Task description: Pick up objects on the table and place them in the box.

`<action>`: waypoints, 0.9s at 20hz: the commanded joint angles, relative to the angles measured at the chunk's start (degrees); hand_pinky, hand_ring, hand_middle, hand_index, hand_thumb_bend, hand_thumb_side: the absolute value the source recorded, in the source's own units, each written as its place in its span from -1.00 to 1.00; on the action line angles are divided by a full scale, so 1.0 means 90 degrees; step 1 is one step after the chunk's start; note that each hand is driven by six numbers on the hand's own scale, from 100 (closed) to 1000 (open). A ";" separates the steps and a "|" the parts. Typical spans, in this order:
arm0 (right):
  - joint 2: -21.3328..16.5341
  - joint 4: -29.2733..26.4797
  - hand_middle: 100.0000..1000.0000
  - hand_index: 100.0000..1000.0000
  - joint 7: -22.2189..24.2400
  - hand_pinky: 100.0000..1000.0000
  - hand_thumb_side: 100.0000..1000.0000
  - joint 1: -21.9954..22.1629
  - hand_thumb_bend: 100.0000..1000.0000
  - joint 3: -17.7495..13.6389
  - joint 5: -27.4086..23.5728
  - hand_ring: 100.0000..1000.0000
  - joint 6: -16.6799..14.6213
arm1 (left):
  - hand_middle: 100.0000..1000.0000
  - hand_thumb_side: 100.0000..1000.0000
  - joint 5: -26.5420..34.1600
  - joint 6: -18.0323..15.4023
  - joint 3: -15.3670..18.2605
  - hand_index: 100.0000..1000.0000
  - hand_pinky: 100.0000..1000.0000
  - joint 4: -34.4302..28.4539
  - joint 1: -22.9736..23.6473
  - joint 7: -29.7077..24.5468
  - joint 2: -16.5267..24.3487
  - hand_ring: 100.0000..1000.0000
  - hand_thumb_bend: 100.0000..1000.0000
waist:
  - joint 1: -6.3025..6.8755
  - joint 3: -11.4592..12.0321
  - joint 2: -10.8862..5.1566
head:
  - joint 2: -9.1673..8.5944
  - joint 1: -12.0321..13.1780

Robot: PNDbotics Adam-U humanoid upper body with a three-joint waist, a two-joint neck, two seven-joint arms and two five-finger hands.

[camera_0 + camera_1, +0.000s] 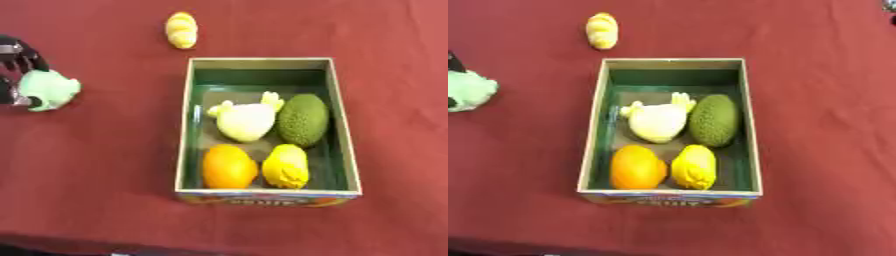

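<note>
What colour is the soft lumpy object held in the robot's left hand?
Pale mint green; the soft lumpy object shows best in the left eye view, with the left hand curled round it.

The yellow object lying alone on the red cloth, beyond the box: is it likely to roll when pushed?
The yellow object looks oblong and rounded, so it may roll sideways. Its ridged surface probably helps fingers hold it. The cloth should slow it.

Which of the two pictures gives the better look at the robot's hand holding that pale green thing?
The left eye view: the left hand shows with black fingers curled round the pale green object. In the right eye view only a sliver of the hand shows at the picture's edge.
</note>
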 commanded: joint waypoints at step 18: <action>-0.0076 -0.0094 0.54 0.72 -0.0028 0.54 -0.15 0.0064 -1.00 -0.0176 -0.0062 0.43 0.0014 | -0.01 -1.00 0.0281 0.0110 0.0096 0.16 0.33 -0.2564 -0.0010 0.0180 0.0588 0.10 -0.20 | 0.0117 -0.0066 -0.0282 | 0.0009 -0.0047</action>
